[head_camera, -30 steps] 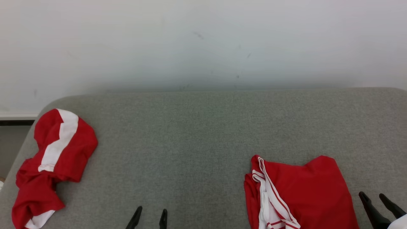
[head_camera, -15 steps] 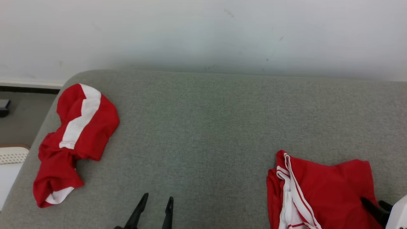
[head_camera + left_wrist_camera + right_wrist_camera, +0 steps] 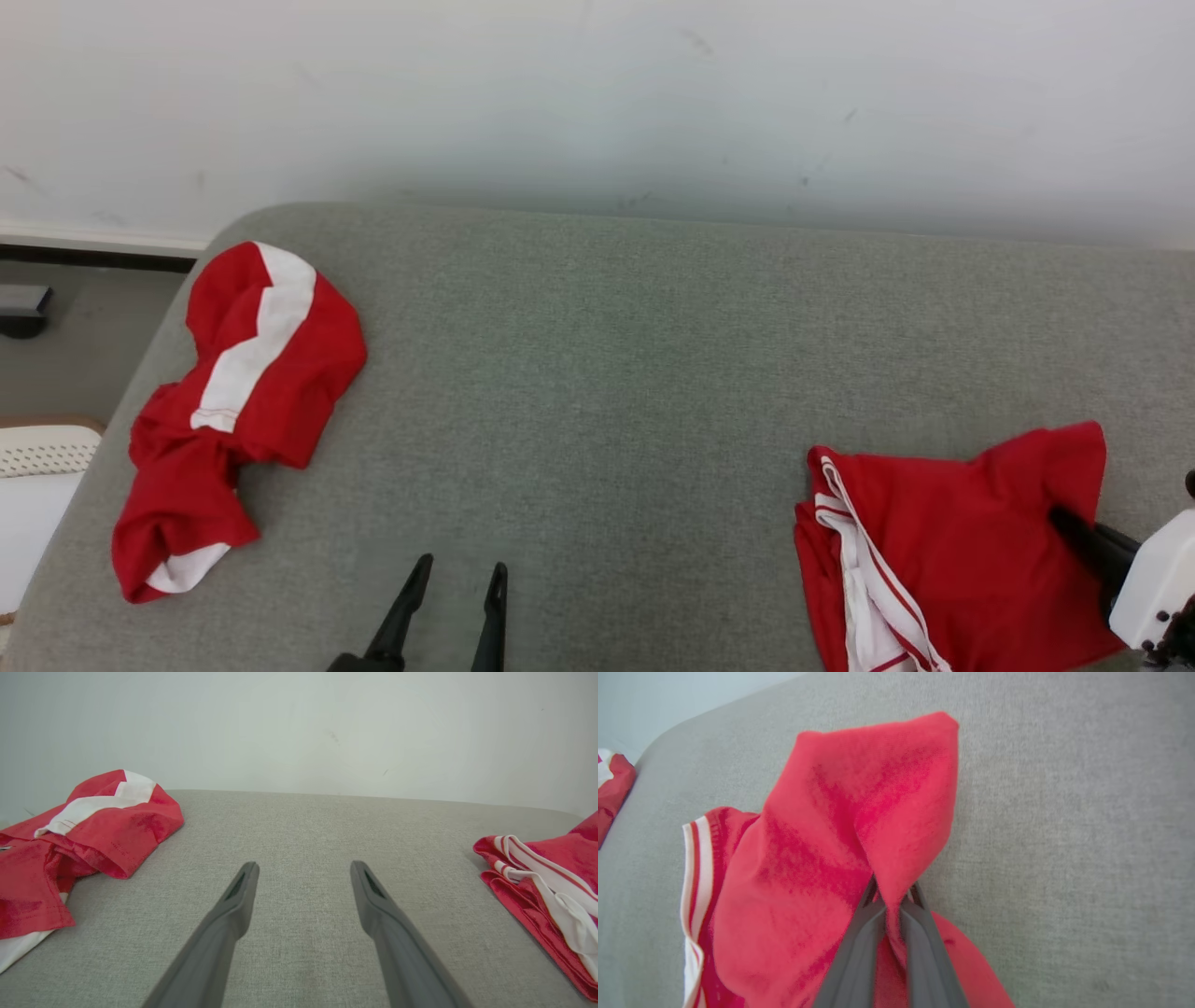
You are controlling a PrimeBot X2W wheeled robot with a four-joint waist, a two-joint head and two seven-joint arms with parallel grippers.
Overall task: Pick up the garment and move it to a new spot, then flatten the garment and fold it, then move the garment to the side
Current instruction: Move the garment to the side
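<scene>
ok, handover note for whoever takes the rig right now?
Right gripper: shut on a fold at the right edge of the red garment, which lies at the near right of the grey surface.
Left gripper: open, empty, over bare surface.
Second red-and-white garment: crumpled at the far left, nothing touching it.
Done: grasp made.
Left: lift, move, flatten, fold, set aside.
</scene>
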